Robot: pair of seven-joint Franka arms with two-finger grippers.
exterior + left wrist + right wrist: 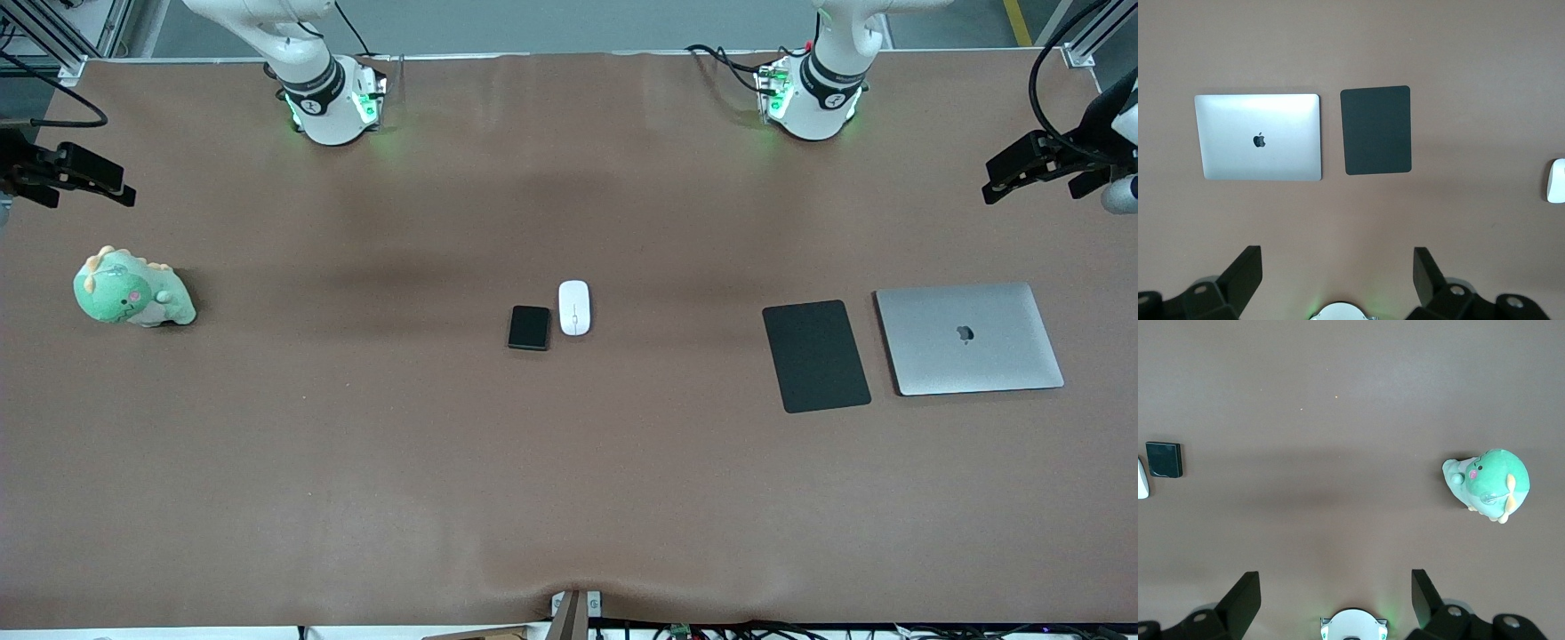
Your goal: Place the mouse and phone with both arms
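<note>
**Mouse and phone side by side at mid-table, both arms held high**

The mouse (574,308) lay on the brown tabletop (356,462) about midway between the two arms' ends, upright in outline with its thin centre line showing. The phone (529,327) lay just beside it, on the side toward the right arm's end and slightly nearer the front camera; the two were close but apart.

Toward the left arm's end lay a black mouse pad (815,356), and beside it, closer still to that end, a closed silver laptop (968,338). Toward the right arm's end, well apart from everything else, sat a green plush dinosaur (132,289).

The left gripper (1338,277) hung in the air over bare tabletop near the mouse pad and laptop, its jaws spread wide and holding nothing. The right gripper (1336,597) hung over bare tabletop between the phone and the plush dinosaur, its jaws likewise spread wide and empty. Neither gripper touched any object.
</note>
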